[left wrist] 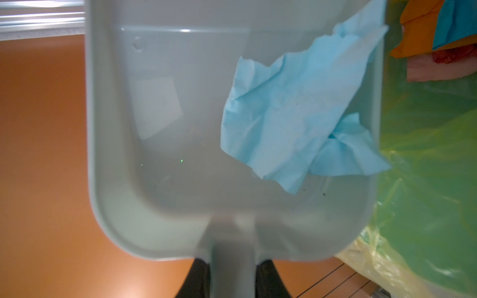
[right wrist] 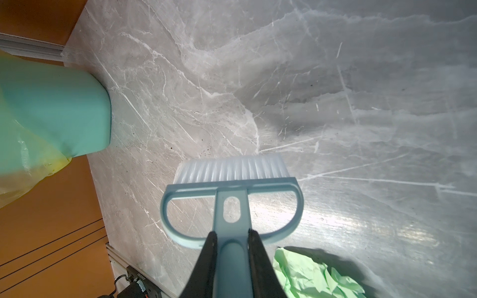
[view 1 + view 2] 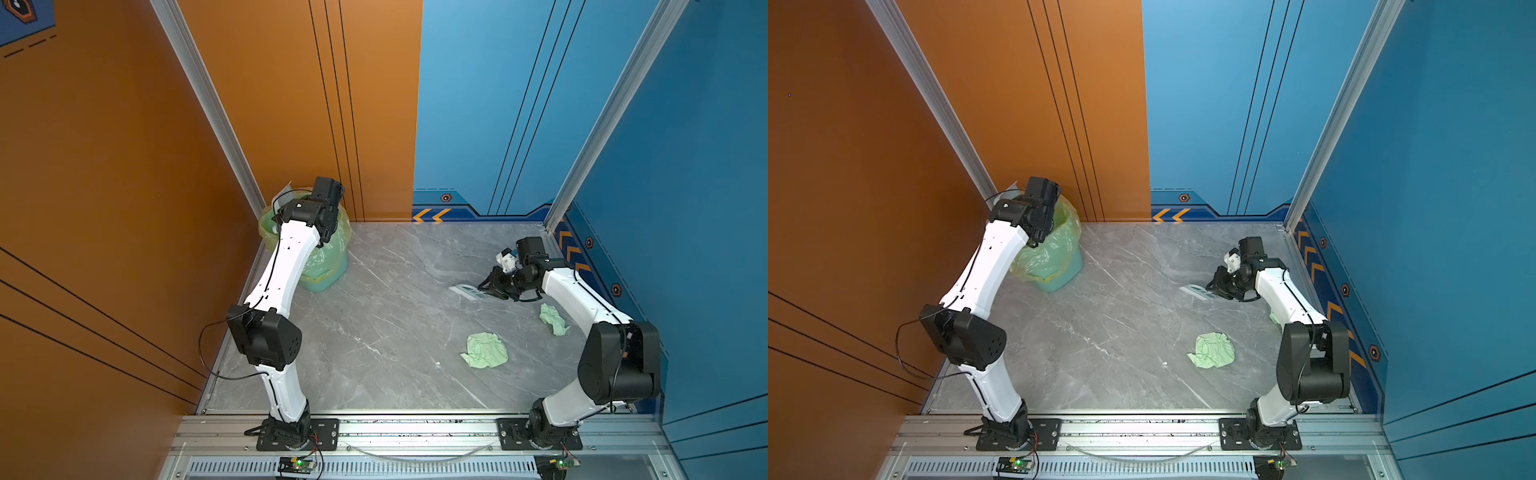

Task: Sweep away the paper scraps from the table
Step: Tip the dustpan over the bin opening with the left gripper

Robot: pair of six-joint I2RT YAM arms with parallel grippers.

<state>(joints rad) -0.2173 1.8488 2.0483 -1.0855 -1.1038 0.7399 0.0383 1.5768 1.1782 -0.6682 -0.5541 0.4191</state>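
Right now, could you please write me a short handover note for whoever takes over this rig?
The left pincer is shut on the dustpan handle, held beside the bin bag; a light blue scrap lies in the pan.
The right pincer is shut on the brush, over the table.
Done: coloured scraps (orange, blue, red, pink) are in the bag.
Left: tip out the light blue scrap, then sweep up the large green scrap and the smaller green scrap by the right arm.
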